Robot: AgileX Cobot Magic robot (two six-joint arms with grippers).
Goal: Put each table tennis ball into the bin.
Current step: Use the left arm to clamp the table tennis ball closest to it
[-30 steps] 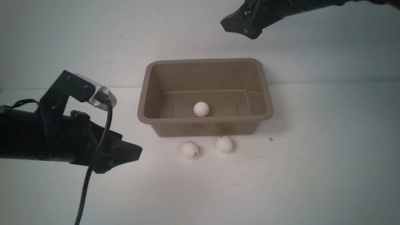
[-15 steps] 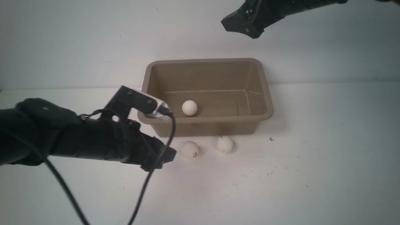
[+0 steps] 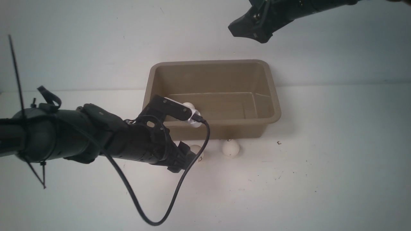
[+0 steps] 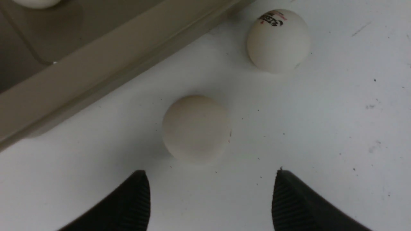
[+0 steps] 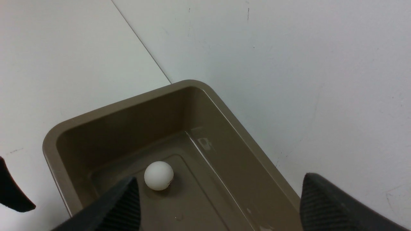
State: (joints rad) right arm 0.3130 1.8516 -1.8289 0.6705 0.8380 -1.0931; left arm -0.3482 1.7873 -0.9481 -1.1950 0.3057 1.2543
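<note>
The left tool [image 4: 210,175], ribbed black jaws spread and empty, has swung in low over the white bench [image 3: 321,176] to frame the nearer matte off-white table tennis ball [image 4: 196,128]. Grasping it looks next. A printed second ball [image 4: 277,40] rests near it. Behind both, the smooth tan plastic bin [image 3: 244,121] holds the third ball [image 5: 159,175], which has rolled leftward. The right tool [image 5: 218,184] hangs open above the bin.

Tan-brown bin [image 3: 240,122]; off-white balls [image 3: 230,148]; white table [image 3: 321,166], faintly dark-flecked.

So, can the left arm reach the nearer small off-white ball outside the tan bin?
Probably yes: the open left claw faces that small off-white ball, with only bare white table between them.
</note>
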